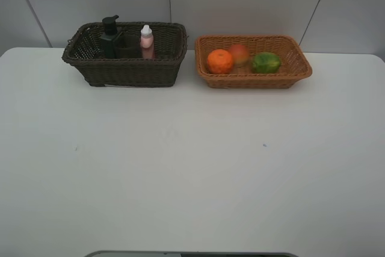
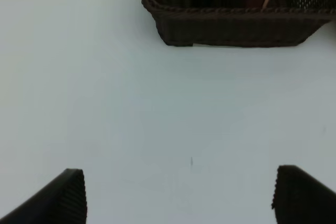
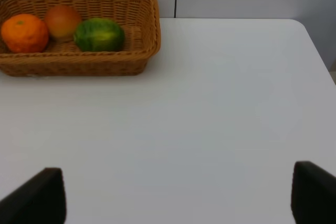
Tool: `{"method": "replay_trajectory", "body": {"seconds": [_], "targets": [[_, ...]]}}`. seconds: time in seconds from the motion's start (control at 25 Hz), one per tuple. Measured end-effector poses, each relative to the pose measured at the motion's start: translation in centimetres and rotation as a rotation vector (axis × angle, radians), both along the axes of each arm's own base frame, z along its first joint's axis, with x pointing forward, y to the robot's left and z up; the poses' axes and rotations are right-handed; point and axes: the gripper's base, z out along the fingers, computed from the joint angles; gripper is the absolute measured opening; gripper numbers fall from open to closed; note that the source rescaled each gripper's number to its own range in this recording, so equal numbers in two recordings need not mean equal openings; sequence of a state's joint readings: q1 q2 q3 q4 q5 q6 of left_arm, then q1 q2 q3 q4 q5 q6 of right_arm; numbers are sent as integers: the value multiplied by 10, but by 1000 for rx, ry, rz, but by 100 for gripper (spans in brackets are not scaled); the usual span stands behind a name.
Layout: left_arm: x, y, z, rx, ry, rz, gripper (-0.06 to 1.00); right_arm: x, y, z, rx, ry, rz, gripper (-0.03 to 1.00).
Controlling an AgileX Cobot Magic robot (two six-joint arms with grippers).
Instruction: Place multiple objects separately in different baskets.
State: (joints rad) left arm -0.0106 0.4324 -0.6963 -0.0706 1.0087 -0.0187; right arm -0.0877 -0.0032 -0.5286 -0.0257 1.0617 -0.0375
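Six objects sorted: three in dark basket (image 1: 126,64), three fruits in tan basket (image 1: 252,64) beside it. Both pincers open, empty; task seems finished, only retreat left.

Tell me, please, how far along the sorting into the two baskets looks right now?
It looks finished. The orange, red-yellow fruit and green fruit sit in the tan basket; the pump bottle, cup and pink bottle stand in the dark basket. Nothing is in hand: the left gripper and right gripper are open over bare table. Nothing looks left.
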Motion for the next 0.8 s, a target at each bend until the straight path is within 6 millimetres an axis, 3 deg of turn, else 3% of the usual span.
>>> {"method": "replay_trajectory", "body": {"seconds": [0.24, 0.44, 0.8], "targets": [[-45, 0, -38, 9, -28, -11, 92, 0, 0, 0, 0, 0, 0, 74], [-69, 2, -44, 31, -144, -10, 92, 0, 0, 0, 0, 0, 0, 74], [-66, 14, -50, 100, -188, 62, 92, 0, 0, 0, 0, 0, 0, 74]]}}
